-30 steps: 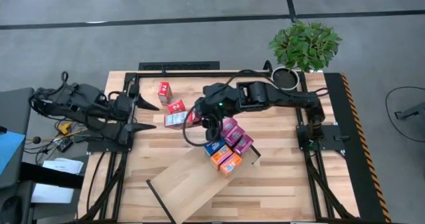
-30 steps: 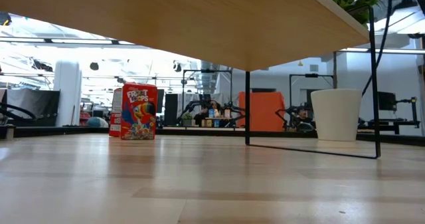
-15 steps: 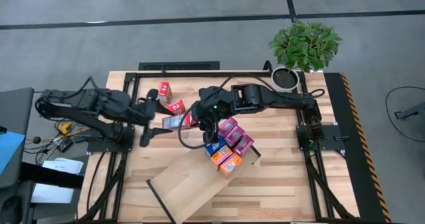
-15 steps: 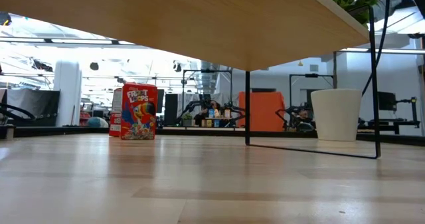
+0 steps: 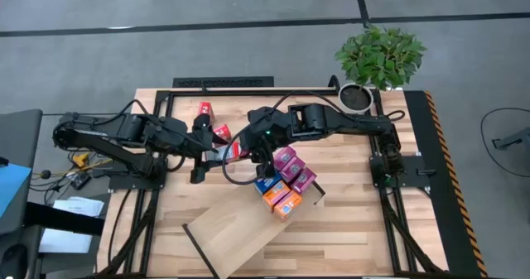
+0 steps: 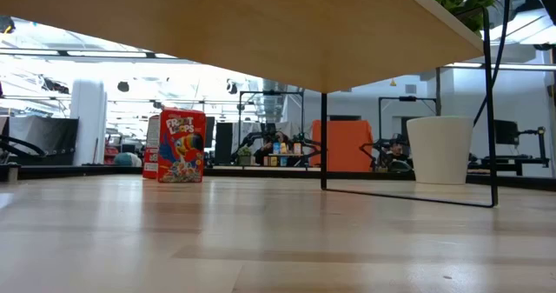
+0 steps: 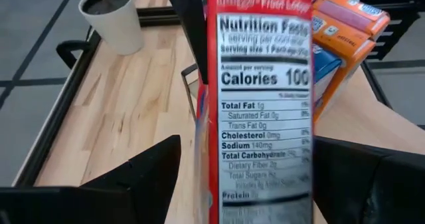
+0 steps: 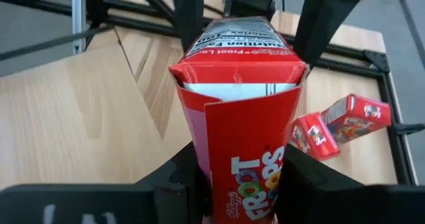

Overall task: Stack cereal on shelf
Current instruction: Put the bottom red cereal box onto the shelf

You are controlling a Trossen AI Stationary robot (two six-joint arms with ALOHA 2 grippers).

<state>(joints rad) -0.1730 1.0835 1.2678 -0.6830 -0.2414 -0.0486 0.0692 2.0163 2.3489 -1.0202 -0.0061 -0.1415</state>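
Reached in from the table's (image 5: 356, 229) left edge toward its middle over the last second with the left gripper (image 5: 214, 152); hardly shifted meanwhile at the right gripper (image 5: 251, 149). Now meets it above the middle of the table, nearer the far edge. Right gripper clenched on one end of a red cereal box (image 5: 233, 149), seen in its wrist view as fingers (image 8: 179, 177) pressed against both sides of the box (image 8: 242, 117). Left gripper spread wide and straddling the other end, a finger (image 7: 143, 167) either side of the nutrition panel (image 7: 262, 104) with a gap on one side, so not yet gripping. Long axis of the box roughly level, running from one gripper toward the other across the table. Reads as a handover: closing the left fingers probably comes before the right lets go, else a drop. Shelf (image 5: 236, 229) set slantwise toward the near edge, with stacked boxes (image 5: 281, 184) on its far end just beside the right gripper, closer to the right arm than the left. Two more red boxes (image 5: 204, 111) loose by the far edge, near the left gripper.
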